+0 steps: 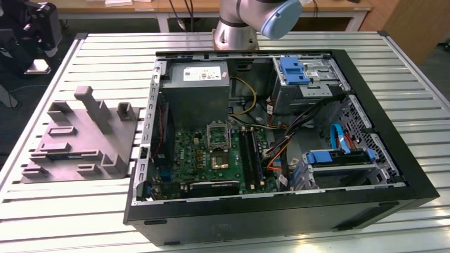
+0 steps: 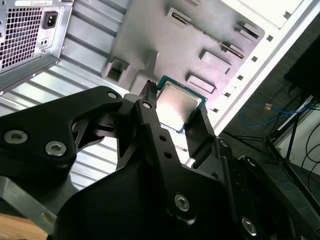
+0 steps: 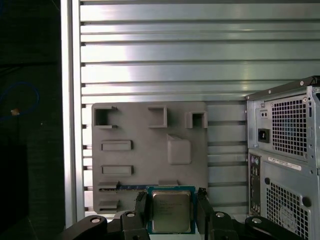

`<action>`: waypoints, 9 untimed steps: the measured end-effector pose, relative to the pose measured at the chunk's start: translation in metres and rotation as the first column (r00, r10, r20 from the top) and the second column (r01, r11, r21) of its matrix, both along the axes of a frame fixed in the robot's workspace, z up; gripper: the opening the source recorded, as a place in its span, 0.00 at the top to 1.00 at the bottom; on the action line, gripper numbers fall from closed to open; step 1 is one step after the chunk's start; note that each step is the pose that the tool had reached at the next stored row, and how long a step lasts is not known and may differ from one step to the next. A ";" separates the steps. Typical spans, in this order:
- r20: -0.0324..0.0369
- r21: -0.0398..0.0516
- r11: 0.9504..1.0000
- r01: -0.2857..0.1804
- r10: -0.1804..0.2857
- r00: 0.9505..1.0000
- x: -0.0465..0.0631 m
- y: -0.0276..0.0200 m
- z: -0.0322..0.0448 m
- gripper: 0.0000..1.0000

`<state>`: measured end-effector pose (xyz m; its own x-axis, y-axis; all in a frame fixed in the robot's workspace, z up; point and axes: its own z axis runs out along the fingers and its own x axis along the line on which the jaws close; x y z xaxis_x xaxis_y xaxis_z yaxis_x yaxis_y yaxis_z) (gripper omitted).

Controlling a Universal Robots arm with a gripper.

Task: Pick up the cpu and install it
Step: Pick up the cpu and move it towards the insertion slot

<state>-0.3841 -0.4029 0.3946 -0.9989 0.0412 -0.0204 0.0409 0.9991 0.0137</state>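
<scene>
Cpu (image 3: 171, 211) (image 2: 181, 102), silvery top with green board edge, is pinched by two opposite sides between the black fingers (image 3: 141, 204) of the gripper (image 3: 171, 199) (image 2: 175, 107), seen in both wrist views. The jaws are closed to the chip's width and grip nothing else. The chip is tilted in the second wrist view and held in the air, clear of the grey tray (image 3: 150, 150) (image 2: 165, 45) (image 1: 77, 142) behind it and not touching it. The tray has raised blocks and slots and lies flat on the slatted metal table (image 1: 91, 47) (image 3: 150, 50), near the table's edge on the exterior view's left. It sits just beside the open black computer case (image 1: 281, 216) (image 3: 285, 150), which takes the middle of the table. Inside the case the green motherboard (image 1: 204, 158) lies flat, with its metal-framed socket (image 1: 218, 136) near the board's far edge, just below the grey power-supply box (image 1: 200, 89). Blue drive brackets (image 1: 293, 71) and loose cables are on the case's side toward the exterior view's right. The arm (image 1: 253, 21) rises from the table's far edge, behind the case.
</scene>
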 end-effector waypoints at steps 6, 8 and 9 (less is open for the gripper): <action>0.000 0.000 1.000 0.000 0.000 1.000 0.002 0.0000 0.0000 0.53; 0.000 0.000 1.000 0.000 0.000 1.000 0.003 0.0000 0.0000 0.53; 0.000 0.000 1.000 0.000 0.000 1.000 0.003 0.0000 0.0000 0.53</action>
<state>-0.3813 -0.4029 0.3946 -0.9989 0.0412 -0.0204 0.0410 0.9991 0.0138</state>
